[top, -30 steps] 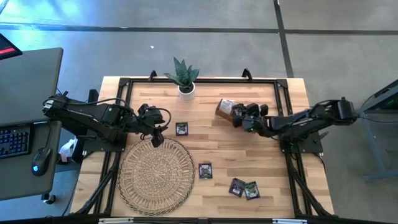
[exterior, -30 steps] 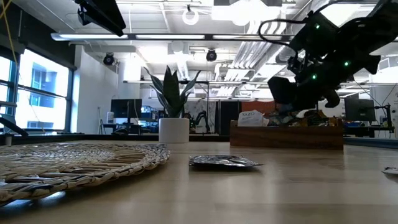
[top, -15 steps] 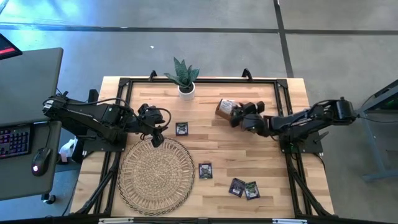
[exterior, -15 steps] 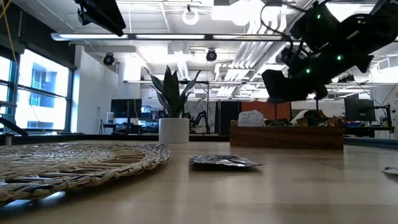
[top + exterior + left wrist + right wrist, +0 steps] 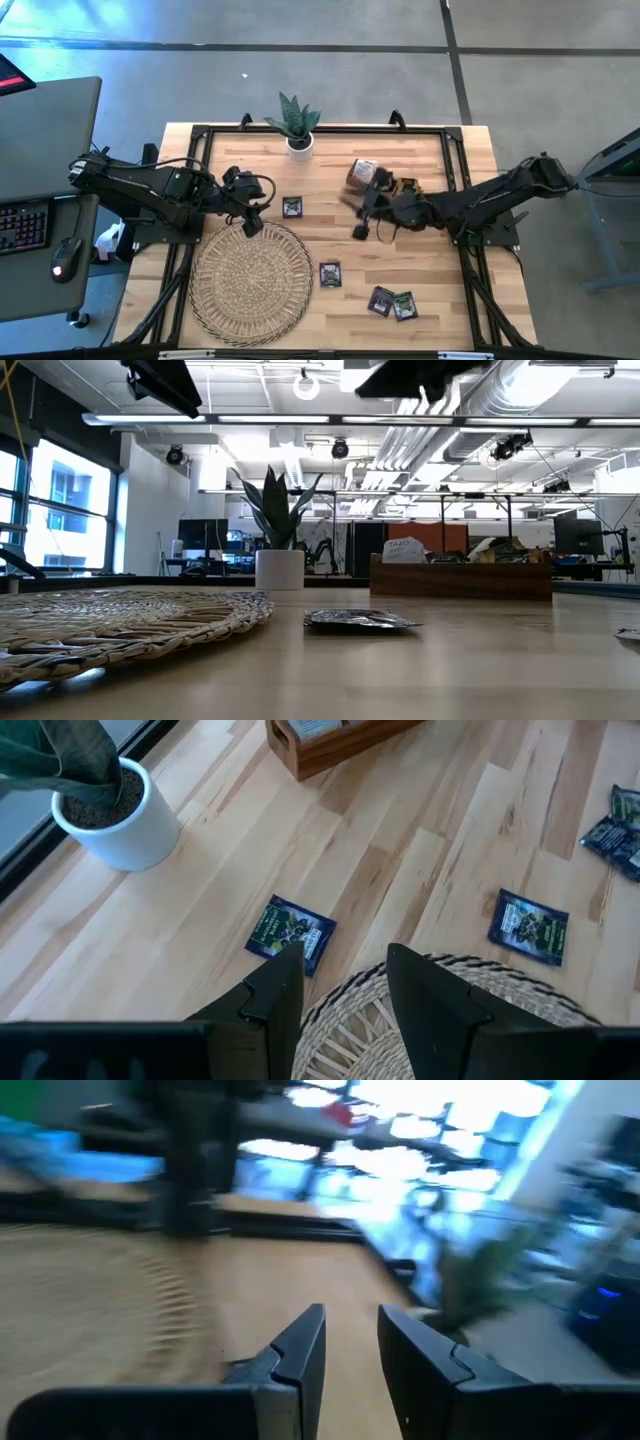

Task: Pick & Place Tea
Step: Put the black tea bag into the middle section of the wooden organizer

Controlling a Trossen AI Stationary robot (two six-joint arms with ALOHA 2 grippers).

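While four dark sachets (image 5: 330,273) lie loose beside the woven mat (image 5: 250,282), right gripper (image 5: 361,226), fingers parted and empty, must descend onto one; left gripper (image 5: 252,212), part-open, empty, waits.

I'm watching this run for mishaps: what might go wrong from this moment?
The right gripper hangs in the middle of the table with no tea sachet in its fingers yet; once it picks one, the sachet may drop short. Two sachets overlap, so one pick may drag both. The left gripper waits at the woven mat's edge, close to any placement there.
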